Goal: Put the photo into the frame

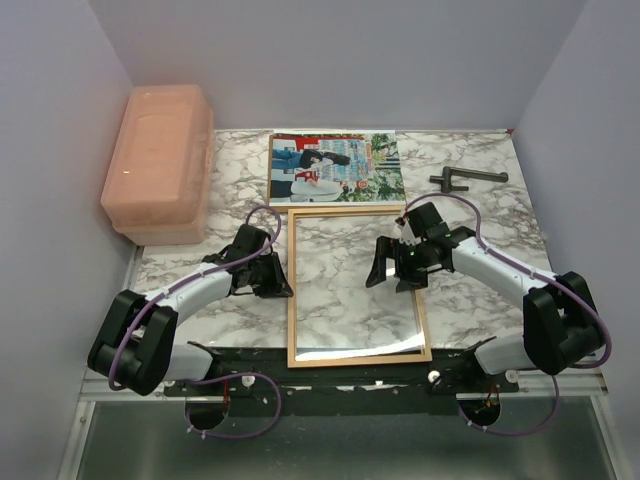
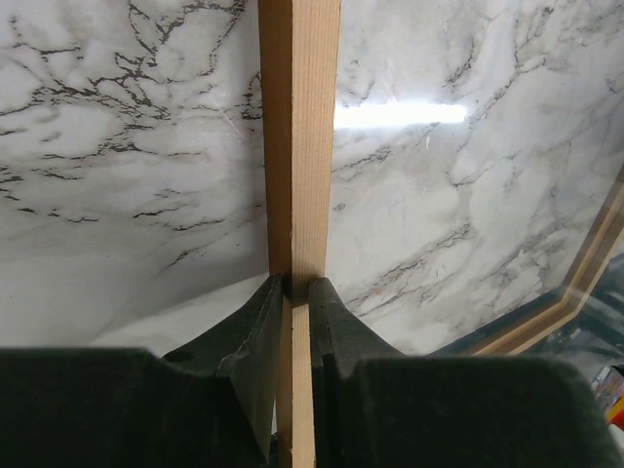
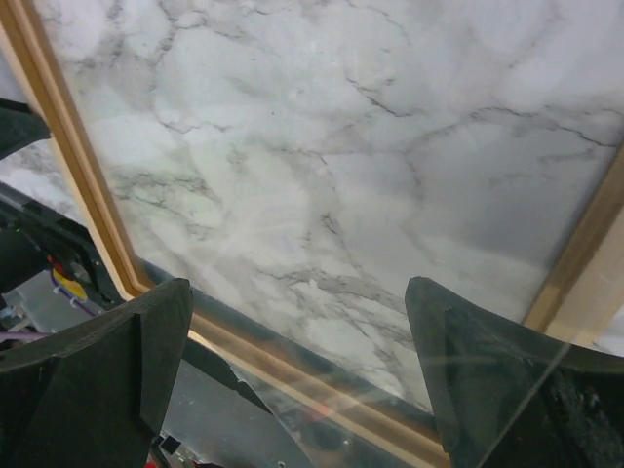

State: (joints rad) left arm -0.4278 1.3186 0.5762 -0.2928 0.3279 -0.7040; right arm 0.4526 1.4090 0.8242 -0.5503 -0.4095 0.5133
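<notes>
1. The photo (image 1: 336, 168) lies flat and face up on the desk (image 1: 238, 160) in the upper middle of the overhead view. It sits just beyond the far rail of the frame (image 1: 360, 357), and nothing holds it. A thin print on a hard surface gives little edge to pinch, so it may slide or crease rather than lift. Its near edge is close enough to the rail that a grab there could catch wood as well.

2. The frame lies flat at the centre, with marble showing through its middle. Glare across it suggests a clear pane inside, though I cannot be sure. A print dropped in askew would ride up on a rail instead of seating.

3. The left fingers (image 2: 255, 331) are almost closed and pinch the frame's left rail. This hold is narrow and on one side only. Any tug or lift could swing the frame round that point, or tip a loose pane out.

4. The right fingers (image 3: 127, 361) are spread wide with nothing between them, hovering over the right part of the frame's opening. Coming straight down there would press on the pane, not the print.

5. The pink lidded box (image 1: 158, 160) at upper left is well apart from the photo. The dark metal tool (image 1: 467, 178) at upper right lies nearer the right arm's reach and could be knocked.
</notes>
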